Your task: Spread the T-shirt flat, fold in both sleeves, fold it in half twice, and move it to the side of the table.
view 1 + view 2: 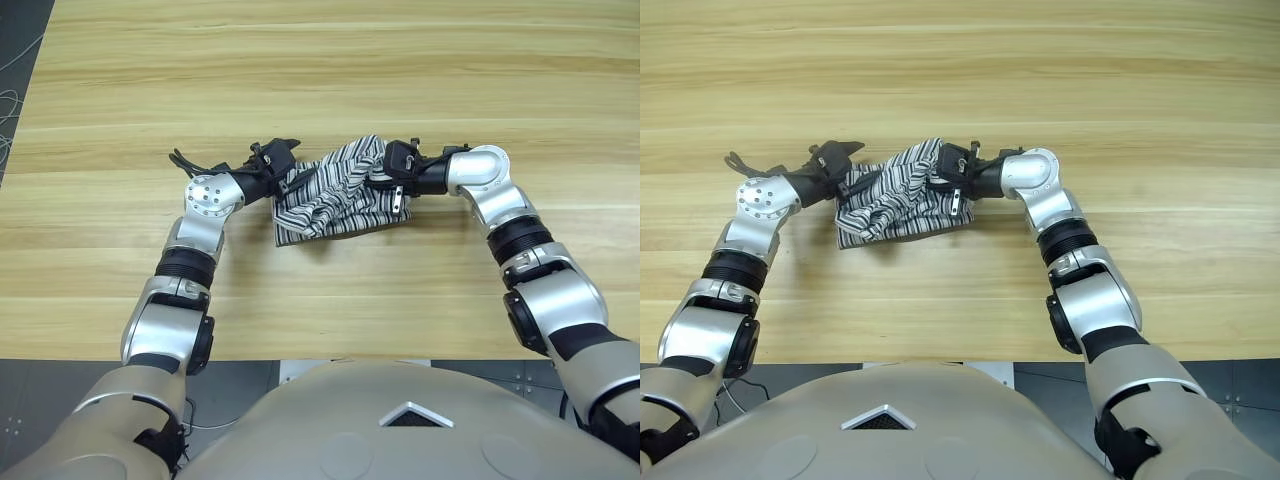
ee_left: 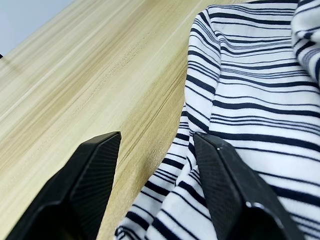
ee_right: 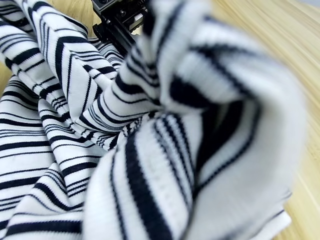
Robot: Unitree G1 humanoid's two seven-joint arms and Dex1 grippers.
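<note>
Now the left tool (image 2: 157, 142) sits half open at the edge of the striped T-shirt (image 1: 335, 195), 1 finger (image 2: 225, 185) on cloth, 1 over bare desk (image 1: 300, 60). The right tool (image 1: 386, 170) is on the fabric, grip unreadable.

Lab-like workroom: broad pale wood-grain table (image 1: 330, 60), dark grey floor (image 1: 22, 25), loose cables (image 1: 9, 100) along its edge.

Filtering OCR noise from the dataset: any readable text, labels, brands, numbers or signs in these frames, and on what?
No readable text anywhere.
T-shirt: stripes only, no print or tag visible.
Table: bare wood grain, no sticker or marking.
Left hand: plain black ribbed fingers, no lettering.
Right hand: too small to tell any marking.
</note>
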